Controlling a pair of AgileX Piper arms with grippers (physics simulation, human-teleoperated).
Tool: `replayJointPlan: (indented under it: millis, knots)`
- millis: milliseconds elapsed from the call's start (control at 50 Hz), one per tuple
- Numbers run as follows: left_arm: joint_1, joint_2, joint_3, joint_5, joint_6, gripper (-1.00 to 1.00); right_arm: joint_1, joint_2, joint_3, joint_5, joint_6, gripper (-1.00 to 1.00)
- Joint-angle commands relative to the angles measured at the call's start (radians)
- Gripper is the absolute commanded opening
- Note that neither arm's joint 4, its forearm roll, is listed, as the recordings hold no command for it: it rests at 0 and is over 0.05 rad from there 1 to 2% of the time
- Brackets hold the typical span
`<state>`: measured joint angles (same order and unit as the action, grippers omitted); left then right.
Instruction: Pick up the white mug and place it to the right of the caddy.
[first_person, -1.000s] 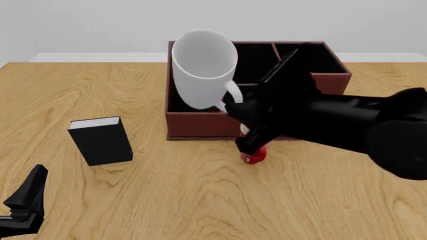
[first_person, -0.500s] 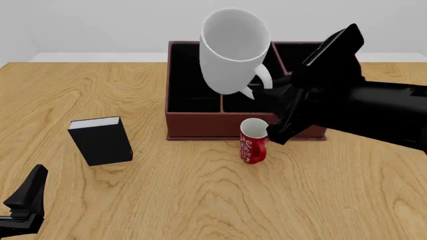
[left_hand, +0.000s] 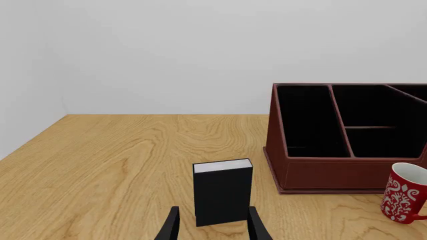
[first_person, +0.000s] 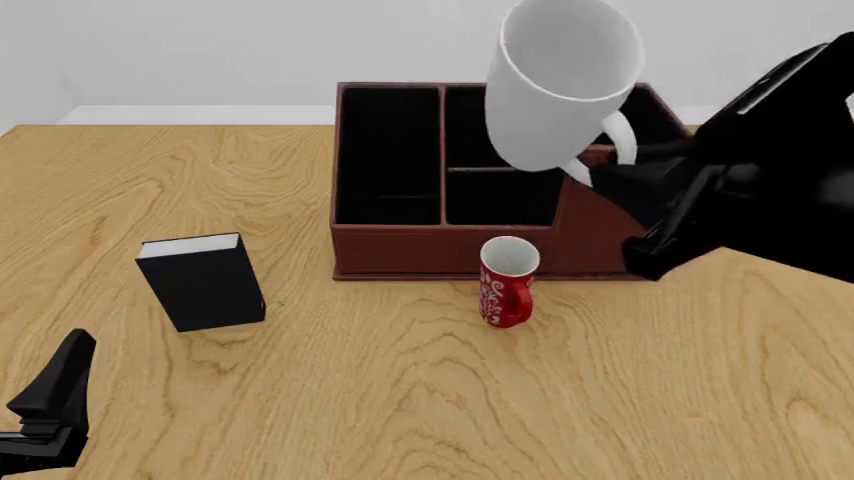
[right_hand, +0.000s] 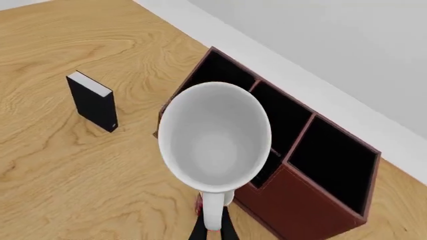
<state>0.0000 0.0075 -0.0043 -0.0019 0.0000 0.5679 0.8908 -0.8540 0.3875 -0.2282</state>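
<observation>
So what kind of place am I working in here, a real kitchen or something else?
Most likely a simulated tabletop test scene, not a kitchen: a bare wooden table against blank pale walls, with only a few props on it, the caddy, a red mug and a small black book.

Front view: the white mug is cut off at the top edge and hides part of the caddy. The right end effector is partly cut off at the right edge. The left end effector is cut off at the bottom-left corner. Right wrist view: the red mug shows only as a sliver behind the white mug.
</observation>
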Motion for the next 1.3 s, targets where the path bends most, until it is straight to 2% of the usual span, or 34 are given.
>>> replayJointPlan:
  millis: [20,180,460,760,1300]
  knots:
    - [0.000,0.000,0.000,0.000,0.000,1.00,-0.067,-0.076,0.025,0.036,0.018,-1.00]
    - [0.000,0.000,0.000,0.000,0.000,1.00,-0.089,-0.100,0.063,0.029,0.032,-1.00]
    - [0.000,0.000,0.000,0.000,0.000,1.00,-0.191,-0.226,0.094,0.100,0.046,-1.00]
    - [0.000,0.000,0.000,0.000,0.000,1.00,-0.273,-0.318,0.108,0.164,0.039,-1.00]
    - [0.000,0.000,0.000,0.000,0.000,1.00,-0.472,-0.464,0.152,0.246,0.005,-1.00]
